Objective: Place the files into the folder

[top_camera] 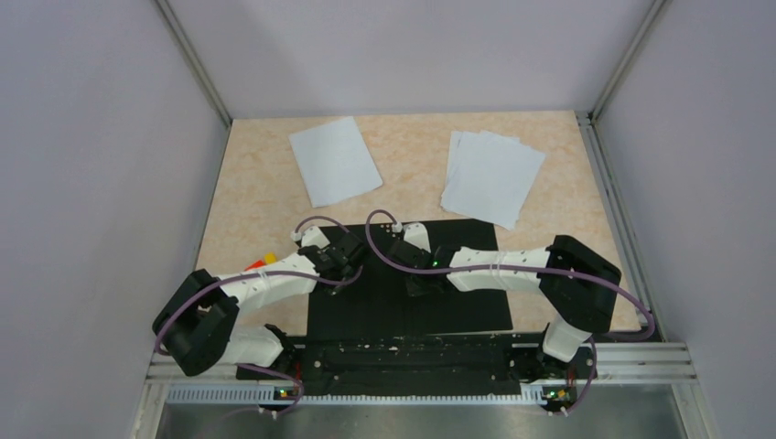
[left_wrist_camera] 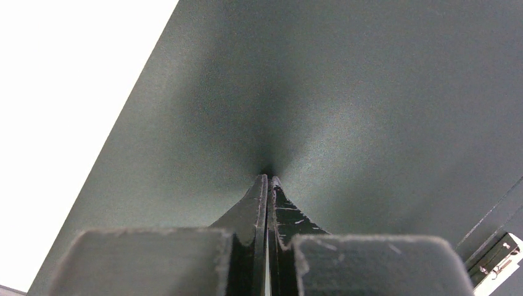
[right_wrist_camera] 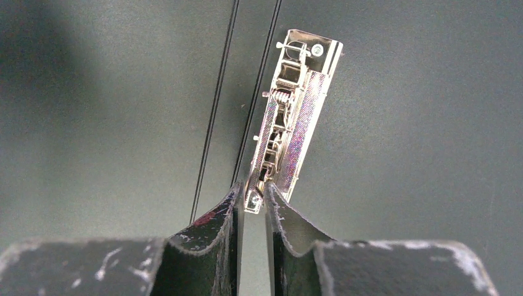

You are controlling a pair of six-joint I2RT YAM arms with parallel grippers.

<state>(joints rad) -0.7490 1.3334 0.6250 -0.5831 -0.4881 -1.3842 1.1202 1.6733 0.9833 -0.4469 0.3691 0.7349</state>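
The folder (top_camera: 412,311) lies open on the table, its black inner faces up. Its metal spine clip (right_wrist_camera: 290,117) sits beside the two crease lines in the right wrist view. My right gripper (top_camera: 416,279) is over the folder's middle; in its wrist view (right_wrist_camera: 253,188) the jaws are nearly closed on the near end of the clip. My left gripper (top_camera: 346,261) is shut, its tips (left_wrist_camera: 267,177) pressed on the black left cover (left_wrist_camera: 339,92). One white file sheet (top_camera: 334,160) lies at the back left. A fanned stack of files (top_camera: 491,176) lies at the back right.
Small orange and yellow blocks (top_camera: 261,262) peek out beside my left arm at the folder's left edge. Grey walls close in the table on the left, back and right. The clip's corner also shows in the left wrist view (left_wrist_camera: 496,262).
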